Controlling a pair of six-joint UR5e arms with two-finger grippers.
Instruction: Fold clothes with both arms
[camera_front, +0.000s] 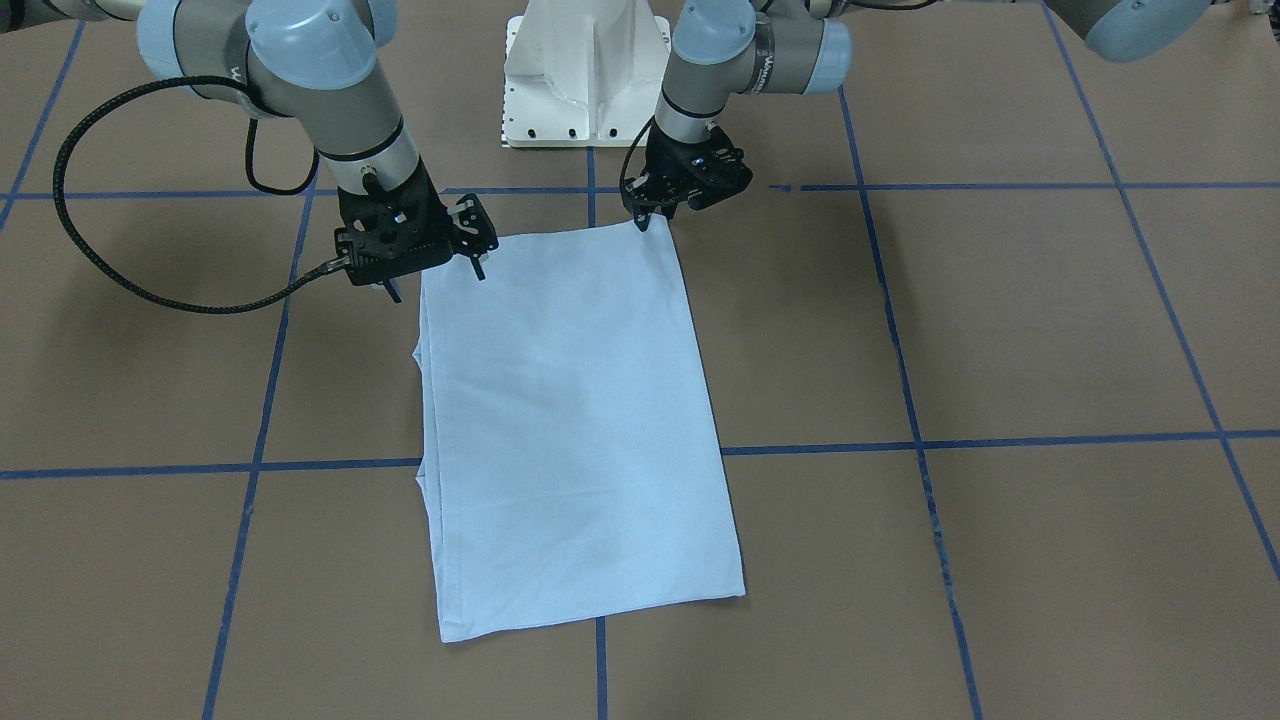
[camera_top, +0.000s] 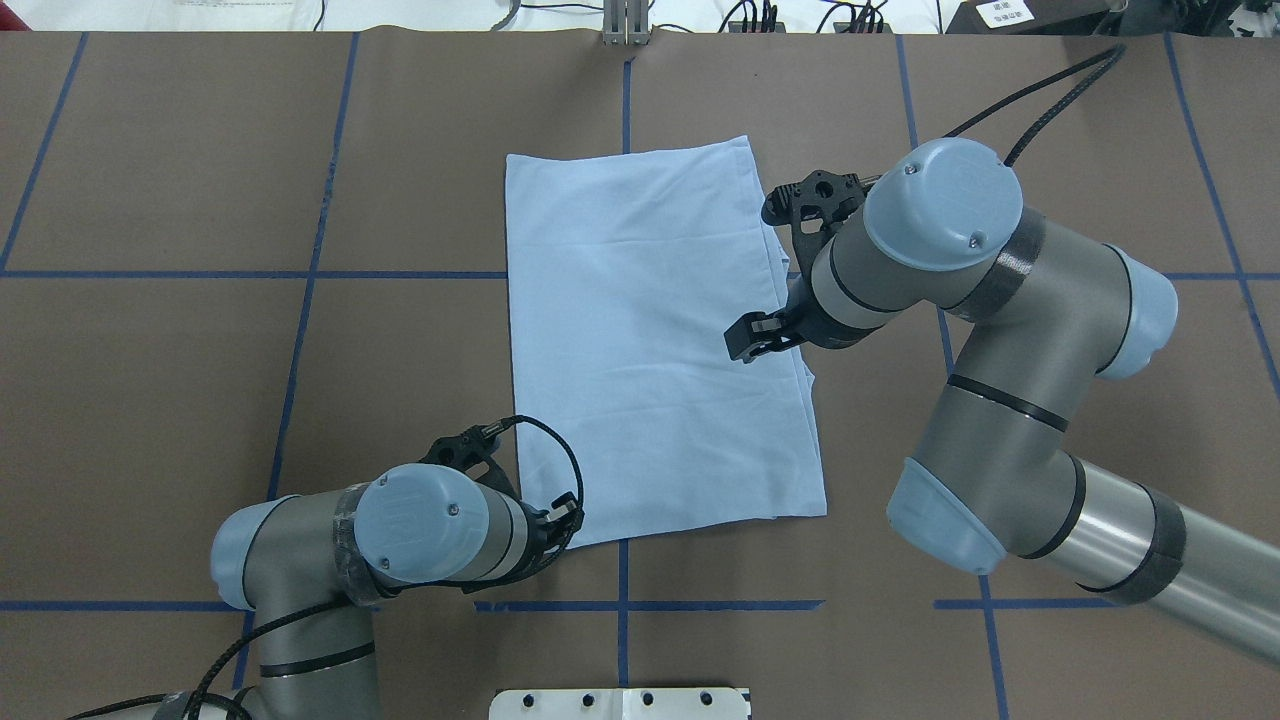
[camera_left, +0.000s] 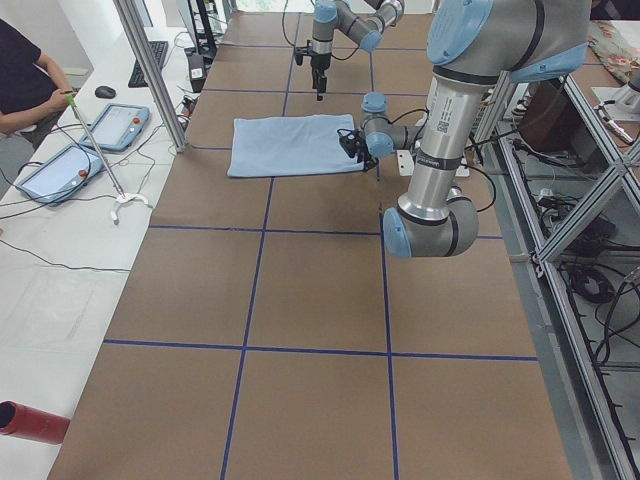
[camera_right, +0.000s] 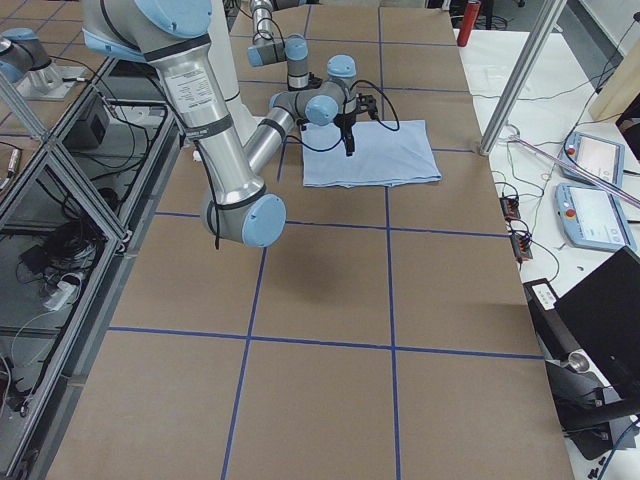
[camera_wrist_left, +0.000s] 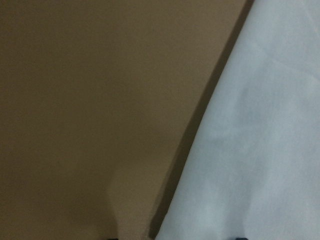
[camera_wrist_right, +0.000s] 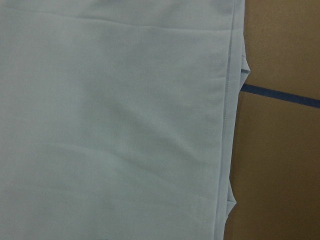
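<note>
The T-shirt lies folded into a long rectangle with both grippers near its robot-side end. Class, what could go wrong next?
1. Along the T-shirt edge on the side of the right gripper, under-layers poke out unevenly. A pinch there might catch only some layers and pull the stack apart.
2. The left gripper sits at its corner, while the right, jaws wide, appears higher. Lifting unevenly could skew the fold.

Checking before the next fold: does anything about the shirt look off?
On the T-shirt, lower layers poke out past the top layer at two spots along its edge on the robot's right, so the fold isn't flush. Nothing else stands out.
</note>
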